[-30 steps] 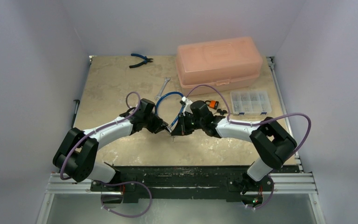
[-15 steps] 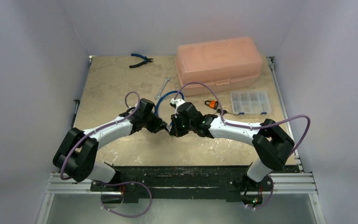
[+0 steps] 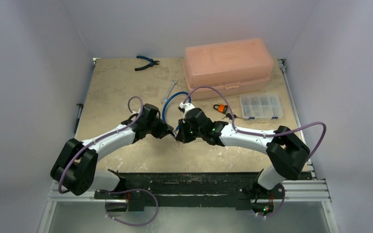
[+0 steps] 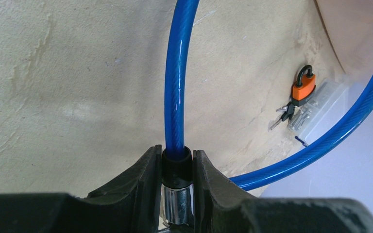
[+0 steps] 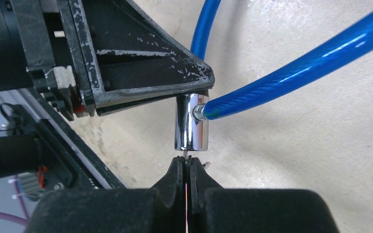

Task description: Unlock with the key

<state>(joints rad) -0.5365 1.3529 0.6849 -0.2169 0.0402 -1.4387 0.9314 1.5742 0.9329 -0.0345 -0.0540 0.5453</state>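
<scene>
From where I stand, the two arms meet near the middle of the table [image 3: 111, 92], and the job looks to be at the key-in-lock step. The left gripper [image 4: 177, 162] has its jaws part-open, pinched on the black collar above the chrome lock cylinder [image 5: 190, 124], holding it up off the surface. The blue cable [image 4: 175, 73] loops away from it toward 12 o'clock. The right gripper [image 5: 188, 167] is fully closed on a thin sliver, which I take for the key [image 5: 185, 155], its tip at the cylinder's lower end. How deep it sits I cannot tell.

Next, I'd judge, comes a release of the key by the right gripper while the left holds firm.

Room is tight between the two wrists. The wrench [image 3: 170, 91] lies at 11 o'clock, the orange padlock [image 3: 218, 108] at 2 o'clock, with the pink toolbox [image 3: 228, 63] beyond it. The near side, toward 6 o'clock, is freer.
</scene>
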